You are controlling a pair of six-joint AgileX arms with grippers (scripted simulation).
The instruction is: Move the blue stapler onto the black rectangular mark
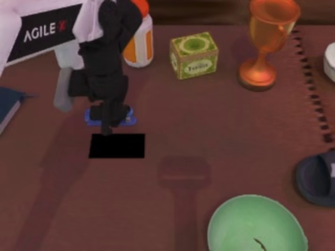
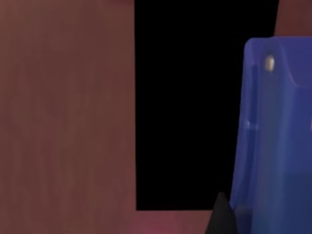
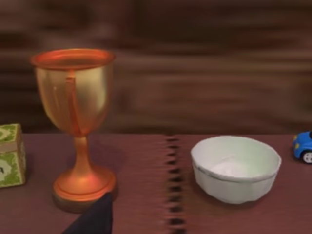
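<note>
- Three views. Top view: the left gripper (image 1: 111, 116) is down over the blue stapler (image 1: 129, 118), which sits just beside the black rectangular mark (image 1: 116, 146), on its far side. The fingers clasp the stapler.
- Left wrist view: the stapler (image 2: 275, 141) fills one side, the mark (image 2: 187, 107) lies beyond it. If the hold is loose, the stapler could slip or land askew.
- Right wrist view: the right arm is parked facing an orange goblet (image 3: 78, 122) and a white bowl (image 3: 235, 168); only a fingertip is seen.

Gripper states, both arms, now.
Left gripper: down over the stapler, just beyond the black mark; gripping it.
Right gripper: only a fingertip in view.
</note>
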